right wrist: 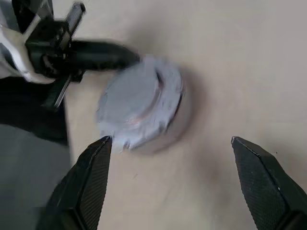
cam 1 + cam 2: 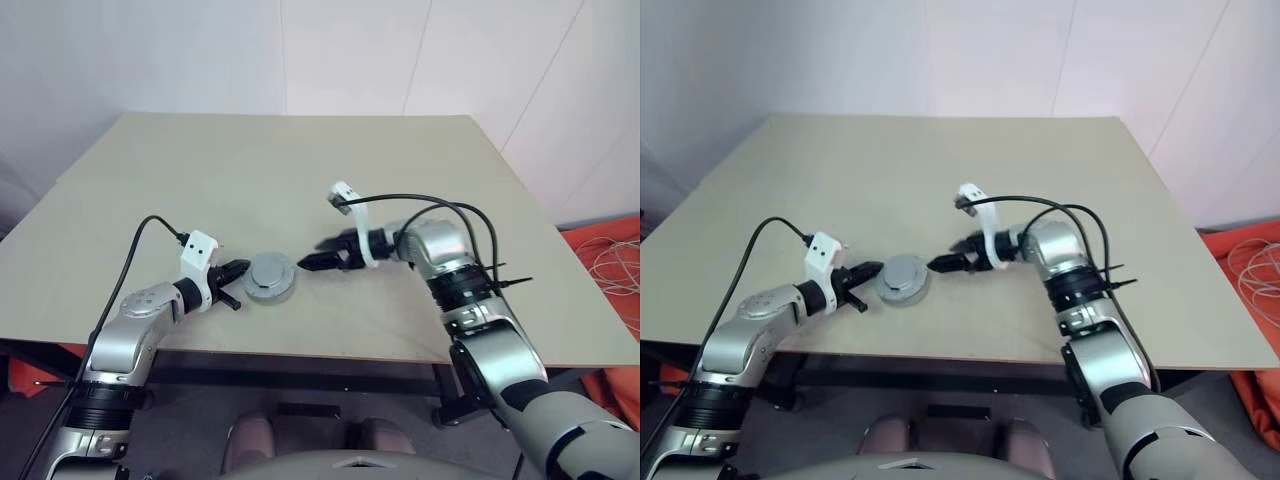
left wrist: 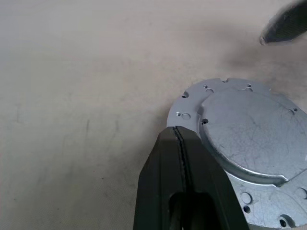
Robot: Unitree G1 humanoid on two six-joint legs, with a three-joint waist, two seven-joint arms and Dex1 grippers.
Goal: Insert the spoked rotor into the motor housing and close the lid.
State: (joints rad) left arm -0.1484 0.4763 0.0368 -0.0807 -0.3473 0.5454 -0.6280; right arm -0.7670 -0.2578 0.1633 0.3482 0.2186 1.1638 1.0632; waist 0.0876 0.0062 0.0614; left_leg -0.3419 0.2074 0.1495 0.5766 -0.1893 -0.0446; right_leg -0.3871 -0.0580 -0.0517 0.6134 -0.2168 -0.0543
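The round silver-grey lid (image 2: 270, 274) lies flat on the motor housing (image 1: 168, 112), near the table's front edge. The two form one closed disc. The spoked rotor is hidden. My left gripper (image 2: 241, 268) is shut and empty, and its tip (image 3: 178, 133) rests at the lid's (image 3: 249, 136) left rim. My right gripper (image 2: 314, 256) stands open just to the right of the closed disc, a small gap away. Its fingers (image 1: 96, 167) are spread wide with nothing between them. The left gripper (image 1: 103, 53) also appears on the far side of the housing in the right wrist view.
The beige table (image 2: 300, 170) stretches away bare behind the housing. Its front edge (image 2: 330, 352) runs close below both grippers. An orange object with loose white cables (image 2: 610, 265) lies on the floor off the table's right side.
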